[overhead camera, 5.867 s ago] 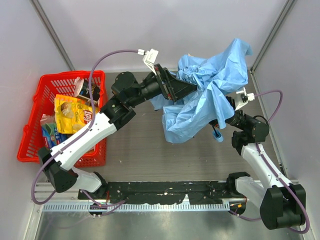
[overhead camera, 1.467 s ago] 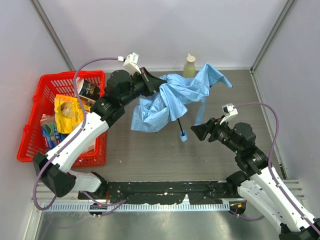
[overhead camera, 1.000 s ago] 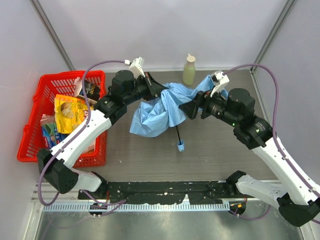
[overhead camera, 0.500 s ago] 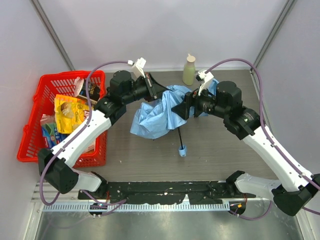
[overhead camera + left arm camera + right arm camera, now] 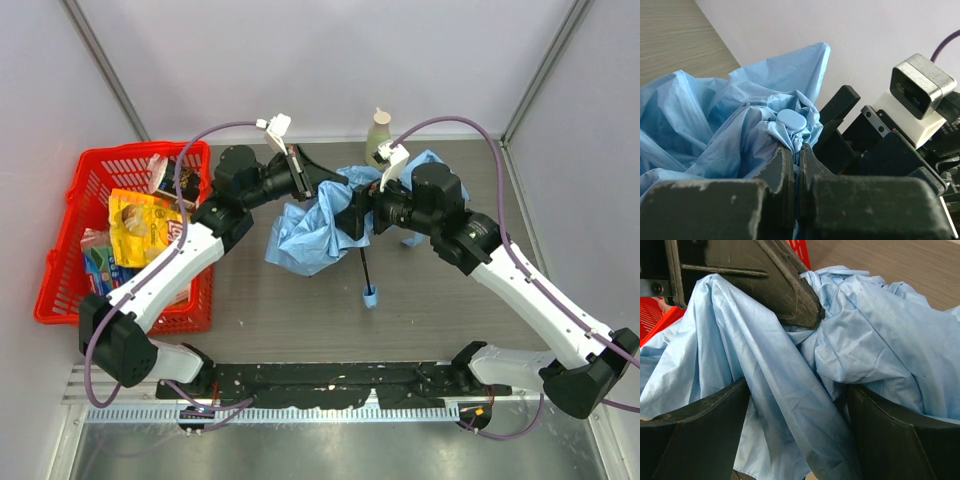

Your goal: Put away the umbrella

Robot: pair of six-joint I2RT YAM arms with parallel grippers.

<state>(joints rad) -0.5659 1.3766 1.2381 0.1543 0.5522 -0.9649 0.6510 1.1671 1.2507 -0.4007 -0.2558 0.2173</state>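
The umbrella (image 5: 303,228) is a crumpled sky-blue bundle held up over the middle of the table. Its thin black shaft (image 5: 365,266) hangs down to a small light-blue handle (image 5: 370,297). My left gripper (image 5: 334,186) is shut on the fabric at the top, just below the round tip cap (image 5: 791,119), its jaws pressed together (image 5: 796,150). My right gripper (image 5: 352,214) stands open at the middle of the bundle. In the right wrist view its wide fingers (image 5: 797,440) straddle a hanging fold of umbrella fabric (image 5: 790,390) without pinching it.
A red basket (image 5: 60,300) full of packets stands at the left. A pale green bottle (image 5: 378,135) is upright at the back wall, just behind my right wrist. The two grippers are very close together; the left one's fingers (image 5: 765,280) fill the right wrist view's top.
My right arm swung left from the right side to the umbrella, and its open jaws now straddle the fabric. The left gripper kept its hold, shifting slightly right.
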